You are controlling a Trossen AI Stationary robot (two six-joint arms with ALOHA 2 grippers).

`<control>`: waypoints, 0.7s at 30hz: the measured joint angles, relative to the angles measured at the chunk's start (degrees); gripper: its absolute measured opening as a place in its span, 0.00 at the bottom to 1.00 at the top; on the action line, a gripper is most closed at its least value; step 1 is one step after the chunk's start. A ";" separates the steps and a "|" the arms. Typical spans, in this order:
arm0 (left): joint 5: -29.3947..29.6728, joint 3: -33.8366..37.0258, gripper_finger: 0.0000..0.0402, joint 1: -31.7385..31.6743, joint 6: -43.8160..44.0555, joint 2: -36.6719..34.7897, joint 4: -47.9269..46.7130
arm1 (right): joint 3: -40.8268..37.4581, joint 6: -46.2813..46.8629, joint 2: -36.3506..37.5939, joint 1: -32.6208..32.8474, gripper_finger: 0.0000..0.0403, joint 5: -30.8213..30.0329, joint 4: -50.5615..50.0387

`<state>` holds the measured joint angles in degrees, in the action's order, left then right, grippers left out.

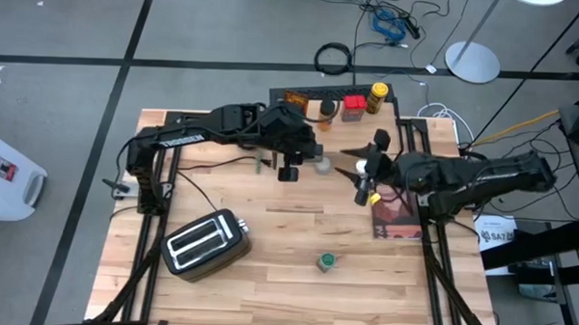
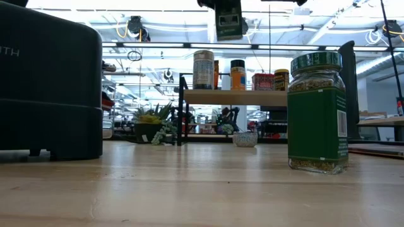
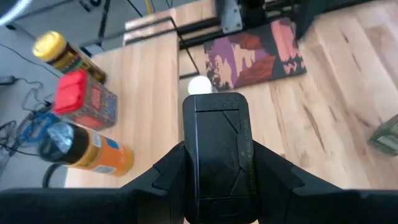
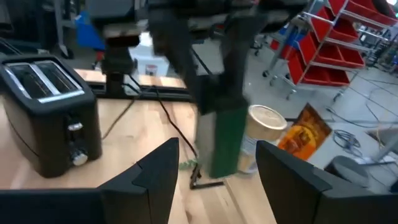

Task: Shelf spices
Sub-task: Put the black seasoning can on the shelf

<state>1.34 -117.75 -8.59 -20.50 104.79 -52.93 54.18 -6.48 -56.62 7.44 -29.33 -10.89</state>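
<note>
My left gripper (image 1: pixel 289 168) hangs over the table's middle, just in front of the shelf (image 1: pixel 335 90), shut on a dark rectangular tin (image 3: pixel 215 143). The right wrist view shows that tin (image 4: pixel 224 143) as dark green. On the shelf top (image 2: pixel 233 96) stand an orange bottle (image 3: pixel 84 152), a red tin (image 3: pixel 84 99), a yellow jar (image 3: pixel 57 53) and a grey tin (image 2: pixel 203 69). A small pale bowl stands on the table between the grippers. A green jar (image 1: pixel 327 263) stands near the near edge. My right gripper (image 1: pixel 355 163) is open, just right of the small pale bowl, holding nothing. My left gripper pinches the dark tin between its two fingers (image 3: pixel 168 171), one on each long side (image 3: pixel 189 155). It comes from above, pointing down, and the tin sticks out past the fingers. The tin (image 2: pixel 228 22) is lifted clear of the table and hangs upright.
A black toaster (image 1: pixel 205 242) sits at the near left. A red printed mat (image 1: pixel 397 214) lies under the right arm. An orange packet (image 4: pixel 305 134) leans at the shelf's left end. A small plant (image 2: pixel 151 123) stands beyond the table. Bare wood stretches between the toaster and the green jar.
</note>
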 joint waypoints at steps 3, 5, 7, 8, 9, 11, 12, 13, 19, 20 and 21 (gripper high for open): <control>-0.21 0.01 0.34 -0.51 -1.03 1.51 0.06 | 2.61 -1.60 -0.45 -2.57 0.50 1.52 -3.59; -0.20 0.01 0.34 -0.62 -1.37 2.31 0.85 | 4.26 -2.77 -1.08 -4.56 0.50 4.39 -5.90; -0.23 0.06 0.34 -0.78 -1.55 2.54 1.30 | 5.62 -3.91 -1.84 -6.81 0.50 7.11 -7.99; -0.25 0.06 0.34 -0.76 -1.91 2.71 1.92 | 6.22 -4.61 -2.15 -8.07 0.50 8.43 -8.80; -0.28 0.06 0.34 -0.75 -2.33 2.71 2.56 | 6.59 -5.28 -2.38 -9.40 0.50 9.92 -9.64; -0.28 0.06 0.34 -0.81 -2.49 2.76 2.10 | 7.34 -6.00 -2.70 -12.07 0.51 13.80 -10.63; -0.28 0.06 0.34 -0.92 -2.56 2.81 2.10 | 7.56 -6.17 -2.73 -13.49 0.52 15.94 -10.69; -0.26 0.06 0.34 -1.04 -2.64 2.82 2.21 | 7.70 -6.21 -2.71 -14.73 0.53 17.97 -10.81; -0.28 0.06 0.34 -1.13 -2.87 2.82 2.48 | 7.93 -6.14 -3.44 -20.82 0.62 27.51 -9.95; -0.28 0.06 0.34 -1.12 -2.91 2.82 2.54 | 7.95 -6.06 -3.94 -21.45 0.64 28.77 -9.88; -0.28 0.06 0.34 -1.12 -2.92 2.82 2.54 | 7.95 -6.04 -4.68 -21.99 0.65 29.59 -9.78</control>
<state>1.06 -117.69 -9.72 -23.42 107.61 -50.39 62.13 -12.51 -61.30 -14.54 0.26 -20.67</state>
